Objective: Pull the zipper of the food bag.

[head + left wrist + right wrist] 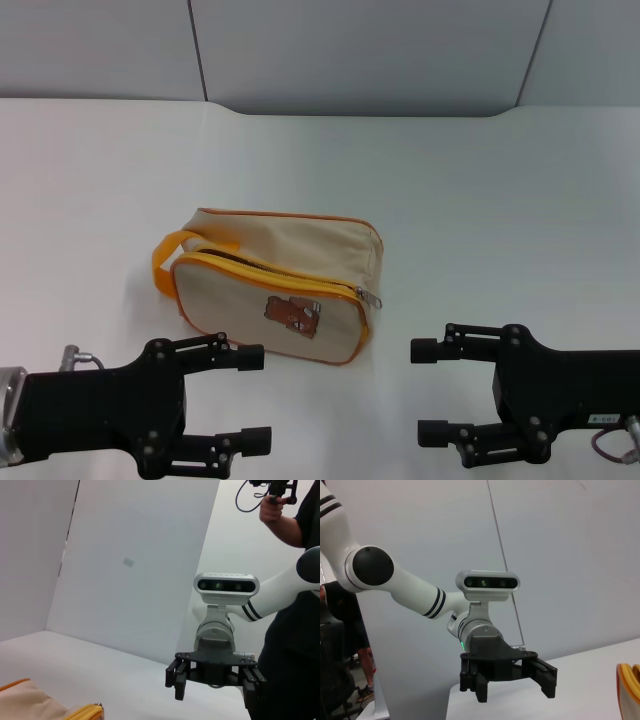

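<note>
The food bag (262,283) is a boxy beige pouch with orange-yellow piping, lying on the white table (500,200) near its middle. Its orange loop handle (167,256) is at the left end and a brown bear picture (293,315) faces me. The zipper (371,298), a small silver tab, hangs at the bag's right front corner. My left gripper (255,397) hovers open in front of the bag's left half. My right gripper (424,392) is open to the right of the bag and nearer to me. Neither touches the bag. A corner of the bag (30,702) shows in the left wrist view.
A grey wall (350,50) rises behind the table's far edge. In the left wrist view a person in black (295,605) stands behind my right arm. Bare tabletop surrounds the bag on all sides.
</note>
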